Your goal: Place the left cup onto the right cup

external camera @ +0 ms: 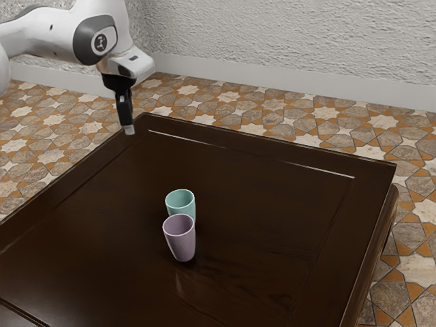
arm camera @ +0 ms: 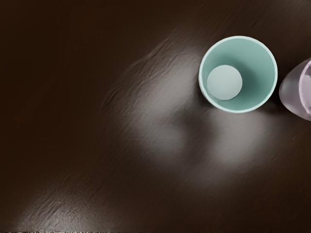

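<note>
1. Hanging over the table's [external camera: 286, 204] far corner at the exterior view's left, the black gripper [external camera: 127, 127] points straight down, with nothing in it.
2. Whether the pincer is spread or pressed together cannot be told: from this side it reads as one thin dark column.
3. Both cups stand well apart from the gripper, near the middle of the dark wooden tabletop, toward the exterior view's lower right of it.
4. The teal cup [external camera: 180, 203] stands upright, the farther of the two from the exterior camera.
5. The lilac cup [external camera: 179, 237] stands upright just in front of it and hides its lower part in that view.
6. From the wrist camera the teal cup [arm camera: 237, 74] is seen from above: round rim, empty, with a paler flat bottom.
7. The lilac cup [arm camera: 297, 92] sits just beside it, a narrow dark gap between them, and is cut off by the picture's edge.
8. Both cups are plain, handleless and taper toward the base.
</note>
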